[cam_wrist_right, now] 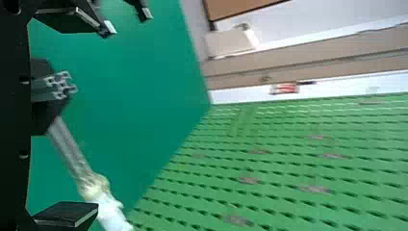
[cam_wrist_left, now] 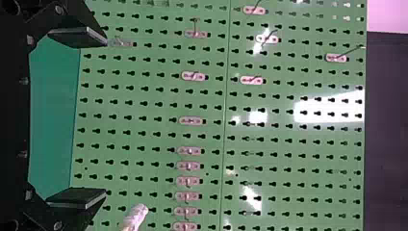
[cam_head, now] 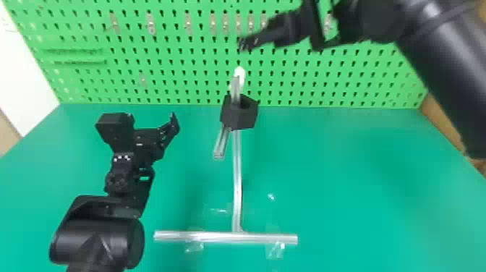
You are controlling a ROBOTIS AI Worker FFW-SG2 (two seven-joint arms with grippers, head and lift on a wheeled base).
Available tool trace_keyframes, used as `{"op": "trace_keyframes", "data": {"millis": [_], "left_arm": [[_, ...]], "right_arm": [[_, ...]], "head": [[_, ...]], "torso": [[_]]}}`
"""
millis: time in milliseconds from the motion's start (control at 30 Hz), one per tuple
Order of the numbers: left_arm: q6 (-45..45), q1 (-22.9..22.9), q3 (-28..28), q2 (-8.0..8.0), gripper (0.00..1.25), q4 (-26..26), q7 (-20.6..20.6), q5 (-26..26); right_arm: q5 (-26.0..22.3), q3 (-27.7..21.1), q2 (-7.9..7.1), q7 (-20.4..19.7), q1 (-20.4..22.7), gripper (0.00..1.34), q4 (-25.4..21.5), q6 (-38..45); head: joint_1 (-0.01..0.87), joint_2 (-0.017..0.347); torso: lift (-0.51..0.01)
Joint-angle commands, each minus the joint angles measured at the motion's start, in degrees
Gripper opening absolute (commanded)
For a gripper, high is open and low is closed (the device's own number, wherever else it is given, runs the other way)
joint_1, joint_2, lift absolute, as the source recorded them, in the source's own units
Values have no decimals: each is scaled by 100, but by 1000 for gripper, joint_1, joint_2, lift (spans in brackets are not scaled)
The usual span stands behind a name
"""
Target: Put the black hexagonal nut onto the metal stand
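We find the black hexagonal nut [cam_head: 246, 120] around a bar of the metal stand [cam_head: 237, 173], the bar's end poking out through the hole; the task looks done. We judge that the bar keeps it from sliding sideways, while clear tape [cam_head: 276, 250] probably pins the stand to the bench [cam_head: 343, 162]. The right gripper [cam_wrist_right: 97, 115] hangs up by the green pegboard [cam_head: 180, 83], its jaws wide and empty, likely held high so as not to knock the nut. The left gripper [cam_wrist_left: 105, 117] waits over the bench on the left, jaws also spread wide around nothing. From the head we get the crossbar [cam_head: 173, 236] at the stand's near end; the right wrist view gives us the bar's slotted end face; the left wrist view looks at metal clips on the pegboard.
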Motion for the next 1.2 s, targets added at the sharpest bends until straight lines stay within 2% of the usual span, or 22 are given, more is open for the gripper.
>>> {"op": "trace_keyframes", "data": {"millis": [0,100,200,333,467,567,867,1000,1100,1167], "left_arm": [[-1,66,70,6,1071,-68,0,4],[-1,93,123,6,1071,-121,0,4],[-1,119,158,6,1071,-174,0,13],[-1,145,193,6,1071,-209,0,13],[-1,163,211,6,1071,-235,0,22],[-19,163,202,6,1071,-244,0,39],[-19,128,131,-3,1071,-235,0,39],[-19,110,114,-3,1071,-227,0,39],[-19,101,96,-11,1071,-218,9,39],[-19,93,87,-11,1071,-200,9,48]], "right_arm": [[490,-1275,94,0,670,1339,-874,-34],[464,-1785,182,0,1180,1339,-1059,-509],[464,-2171,331,-114,1698,1339,-1085,-1036],[297,-2549,551,-747,2481,1339,-1085,-1766],[534,-2892,788,-1098,3114,1339,-1085,-2302],[762,-3050,876,-1380,3491,1339,-1085,-2715],[1360,-3147,999,-1872,4212,1339,-1024,-3664],[1633,-3156,1034,-1924,4388,1339,-830,-4121],[2019,-3147,1070,-1933,4485,1339,-743,-4481],[2213,-3120,1078,-2083,4564,1339,-707,-4683]], "head": [[693,81],[693,81],[693,81],[693,81],[693,81],[693,81],[693,81],[693,81],[693,81],[693,81]], "torso": [[-1],[-1],[-1],[-1],[-1],[-1],[-1],[-1],[-1],[-1]]}}
